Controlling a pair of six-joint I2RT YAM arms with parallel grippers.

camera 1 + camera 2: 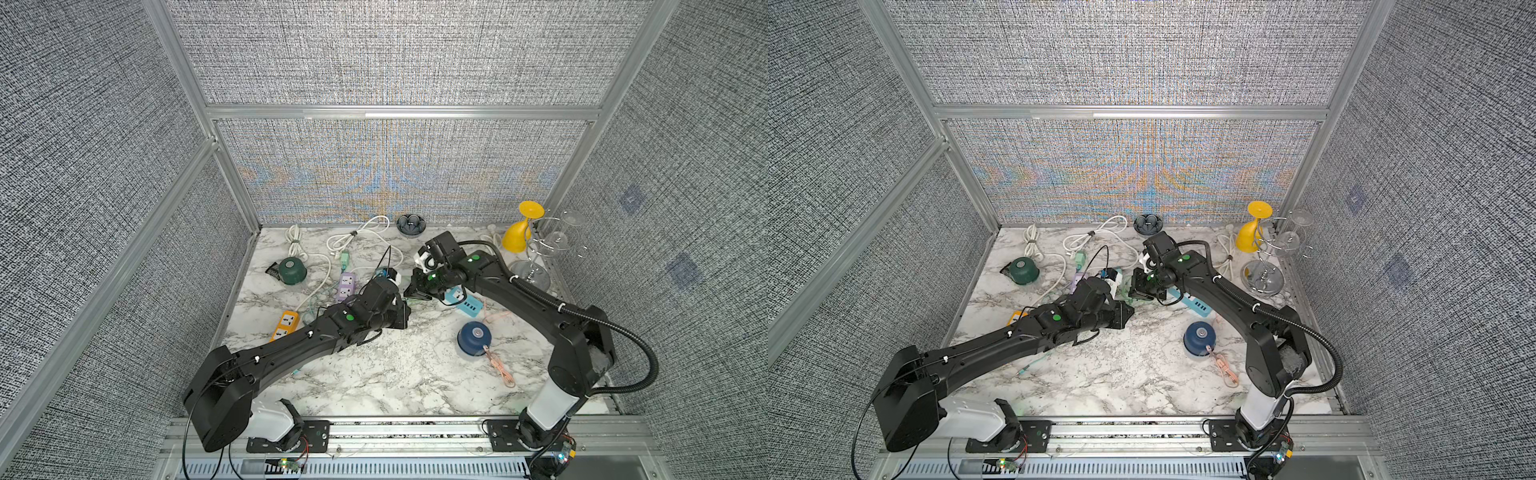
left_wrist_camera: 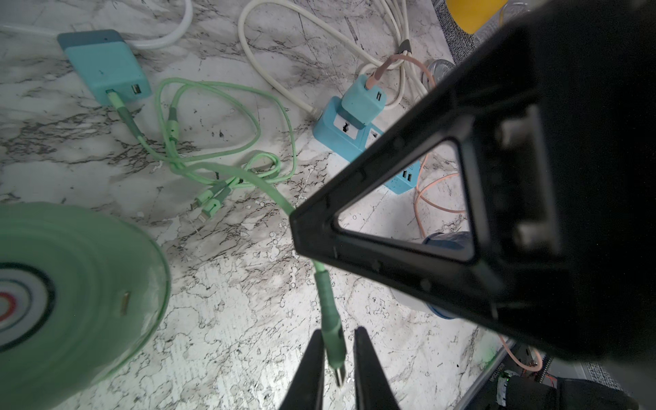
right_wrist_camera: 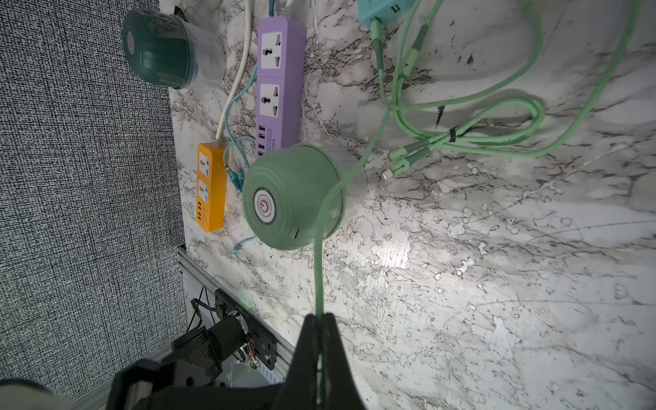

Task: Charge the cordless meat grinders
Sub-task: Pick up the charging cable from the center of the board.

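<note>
One green cable [image 3: 318,269]: right fingers [image 3: 309,340] clenched on it, left fingers [image 2: 312,362] flanking its plug [image 2: 327,309], grip unclear. Mint grinder [image 3: 294,198] sits on counter [image 3: 461,284] by purple strip [image 3: 280,81]. Line plug with side port [image 3: 295,233], keep slack, push straight.

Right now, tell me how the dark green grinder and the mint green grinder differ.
Colour: the dark green grinder is deep green; the mint green grinder is pale. Place: the dark green grinder stands nearer the side wall; the mint green grinder sits by the USB end of the purple power strip. Port: the mint green grinder shows its side port, empty; the dark green grinder shows none in view. Both are domes with round top buttons on clear bases.
</note>
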